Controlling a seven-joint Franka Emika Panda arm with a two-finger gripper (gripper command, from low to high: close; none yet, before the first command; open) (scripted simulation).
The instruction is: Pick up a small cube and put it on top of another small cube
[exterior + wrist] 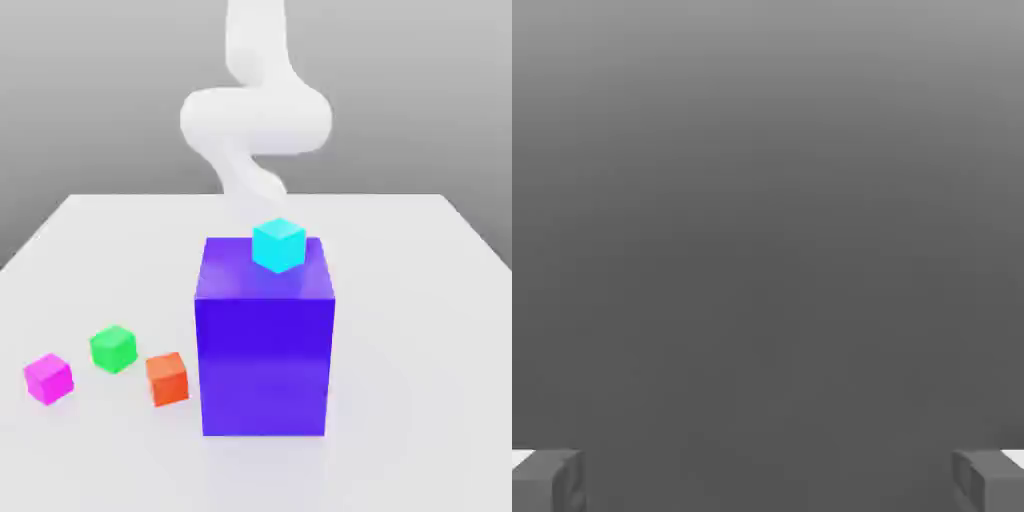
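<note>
Three small cubes lie on the white table at the exterior view's left: a magenta cube (pixel 48 378), a green cube (pixel 113 348) and an orange cube (pixel 167 378). They sit apart from one another. A cyan small cube (pixel 278 245) rests on top of a tall blue block (pixel 264 350). My white arm (pixel 255 120) rises behind that block. In the hand view my gripper (pixel 768 482) is open, its two grey fingertips (pixel 547 480) standing far apart with nothing between them, against plain grey background.
The tall blue block stands in the middle of the table, right beside the orange cube. The white table (pixel 420 380) stretches out on the exterior view's right and toward the front.
</note>
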